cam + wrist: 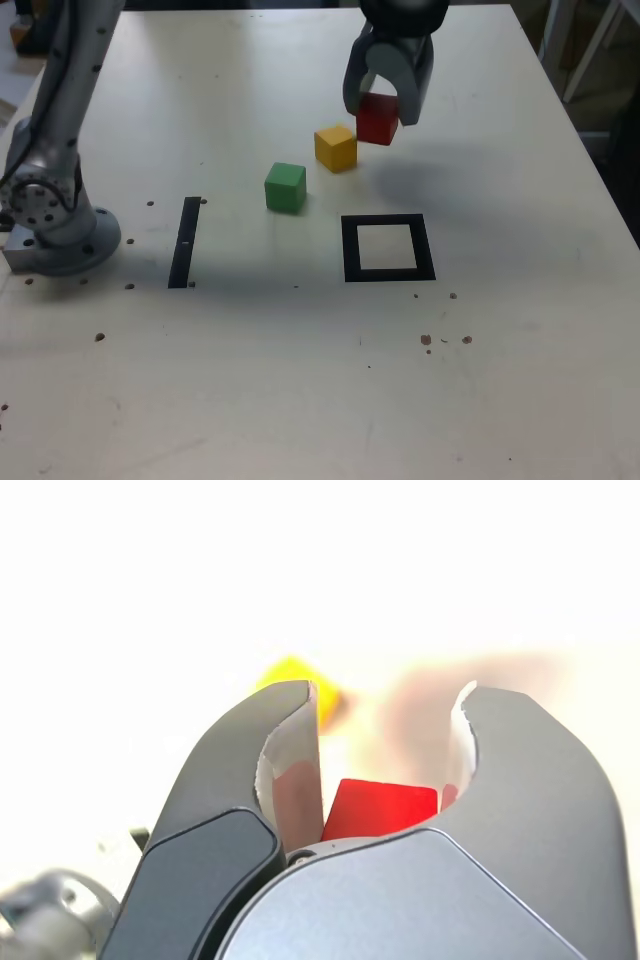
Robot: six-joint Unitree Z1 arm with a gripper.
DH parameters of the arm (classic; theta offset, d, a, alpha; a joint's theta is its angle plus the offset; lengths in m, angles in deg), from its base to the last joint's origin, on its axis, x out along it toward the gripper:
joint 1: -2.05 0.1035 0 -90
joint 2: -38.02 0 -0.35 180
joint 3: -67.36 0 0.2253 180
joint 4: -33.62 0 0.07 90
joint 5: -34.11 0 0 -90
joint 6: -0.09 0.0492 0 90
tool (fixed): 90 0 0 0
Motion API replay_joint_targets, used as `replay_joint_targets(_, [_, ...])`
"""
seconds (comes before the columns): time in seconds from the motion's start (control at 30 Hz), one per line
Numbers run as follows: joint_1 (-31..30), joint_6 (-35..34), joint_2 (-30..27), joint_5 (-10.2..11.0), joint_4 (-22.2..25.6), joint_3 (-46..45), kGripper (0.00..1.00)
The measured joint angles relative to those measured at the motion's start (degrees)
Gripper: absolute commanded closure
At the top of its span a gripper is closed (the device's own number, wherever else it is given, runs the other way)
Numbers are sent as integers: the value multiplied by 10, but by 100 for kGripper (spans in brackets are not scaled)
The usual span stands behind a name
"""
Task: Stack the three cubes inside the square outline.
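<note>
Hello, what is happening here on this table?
A robot arm's claw is shut on the red cube and holds it above the table. The yellow cube and green cube lie on the table. The square outline holds no cube yet.

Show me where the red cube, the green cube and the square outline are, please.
red cube (pixel 379 121), exterior view, its front face below the tool.
green cube (pixel 285 188), exterior view, its front face.
square outline (pixel 349 249), exterior view, its left tape side.

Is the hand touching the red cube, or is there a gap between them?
Touching. In the exterior view the hand is closed on the red cube, gripping it from both sides; the wrist view shows the cube between the fingers.
</note>
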Motion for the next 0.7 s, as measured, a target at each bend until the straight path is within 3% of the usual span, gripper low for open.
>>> replay_joint_targets(0.23, [-82,-135,-22,-36,0,-47,74])
replay_joint_targets(0.37, [-128,-208,-23,-44,0,-67,74])
replay_joint_targets(0.7, [-144,-286,-10,-59,-25,-99,73])
